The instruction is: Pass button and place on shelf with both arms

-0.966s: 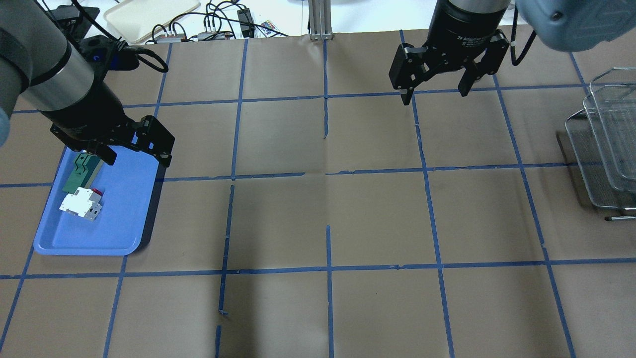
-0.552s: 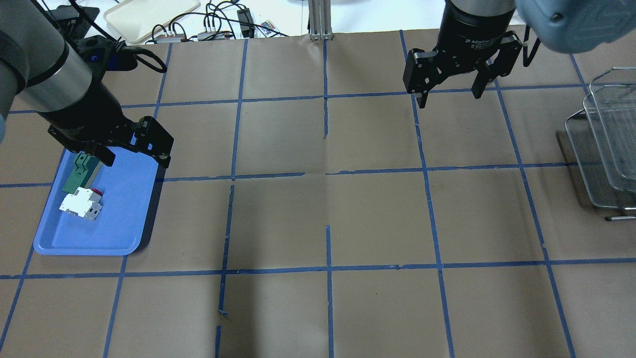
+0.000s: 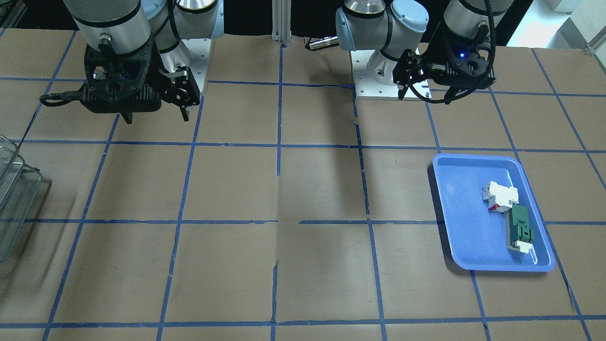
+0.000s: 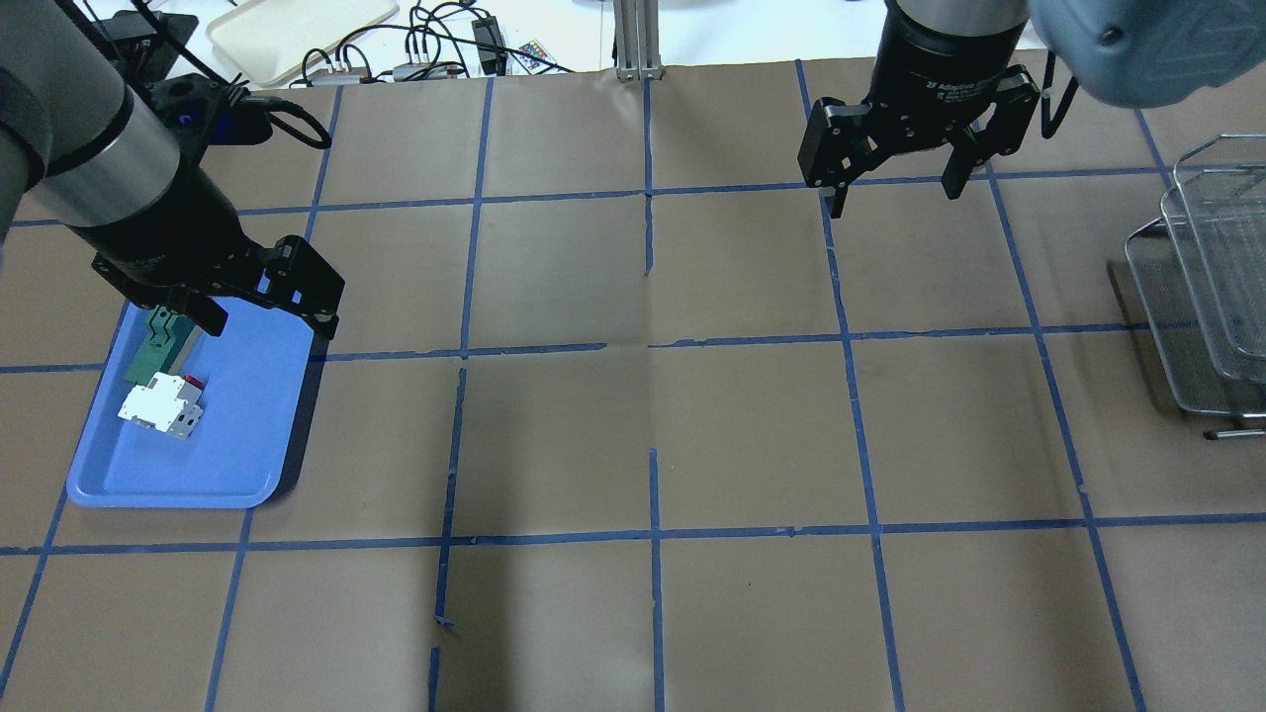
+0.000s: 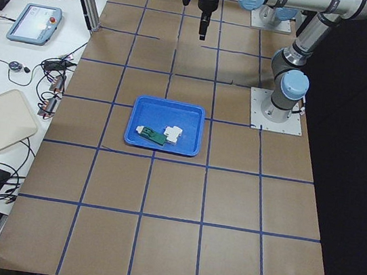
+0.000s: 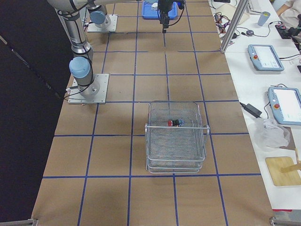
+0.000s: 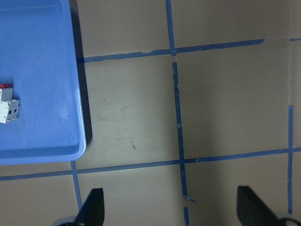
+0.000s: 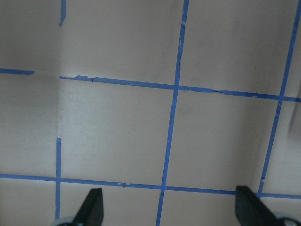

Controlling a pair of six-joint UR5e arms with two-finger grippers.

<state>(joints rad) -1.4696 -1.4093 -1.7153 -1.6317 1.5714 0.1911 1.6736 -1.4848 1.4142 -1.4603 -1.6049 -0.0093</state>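
Observation:
The button (image 6: 175, 123), red head and black collar, lies on the top tier of the grey wire shelf (image 6: 176, 141), as the exterior right view shows. The shelf's edge shows at the table's right in the overhead view (image 4: 1202, 297) and at the left in the front view (image 3: 12, 194). My right gripper (image 4: 895, 200) hangs open and empty over the far right-centre of the table, left of the shelf; the right wrist view (image 8: 169, 207) shows only bare paper between its fingers. My left gripper (image 4: 269, 324) is open and empty above the blue tray's far right corner; it also shows in the left wrist view (image 7: 171, 209).
The blue tray (image 4: 247, 465) at the left holds a white-and-red block (image 4: 158, 405) and a green-and-white flat part (image 4: 158, 348). Brown paper with a blue tape grid covers the table. Cables and a cream tray (image 4: 297, 30) lie beyond the far edge.
My right gripper has moved a little to the right, toward the shelf side, staying open. My left gripper has stayed almost still over the tray corner.

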